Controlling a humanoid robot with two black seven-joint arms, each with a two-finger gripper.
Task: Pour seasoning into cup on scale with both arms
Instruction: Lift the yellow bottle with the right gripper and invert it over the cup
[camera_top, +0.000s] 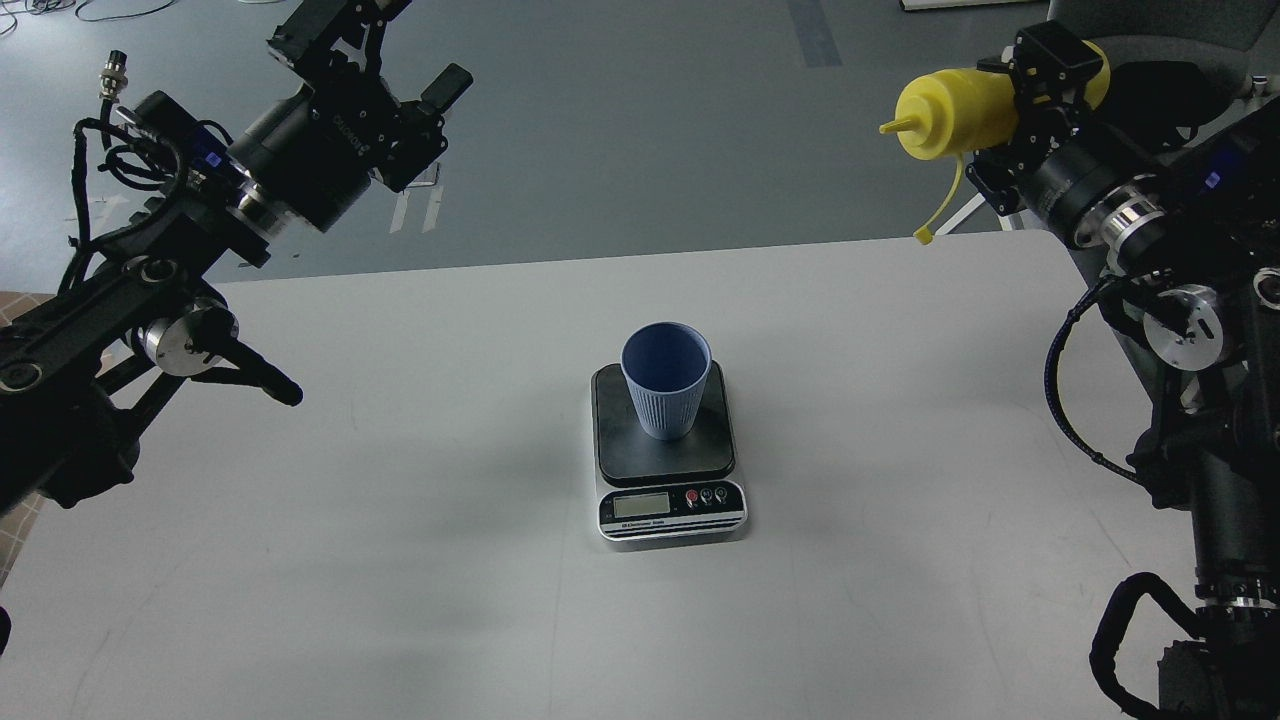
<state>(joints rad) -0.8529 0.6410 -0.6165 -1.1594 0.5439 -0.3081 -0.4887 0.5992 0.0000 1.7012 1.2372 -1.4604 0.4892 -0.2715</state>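
The light blue ribbed cup (665, 393) stands upright on the dark platform of the scale (667, 455) at the middle of the table. My right gripper (1040, 95) is shut on the yellow seasoning bottle (955, 113) high at the upper right. The bottle lies almost level, nozzle pointing left, its tethered cap hanging down, well right of and above the cup. My left gripper (410, 45) is open and empty, raised at the upper left; its upper finger runs off the top edge.
The white table (400, 520) carries only the scale and cup. A grey office chair (1120, 120) stands behind my right arm past the table's far right corner. Grey floor lies beyond the far edge.
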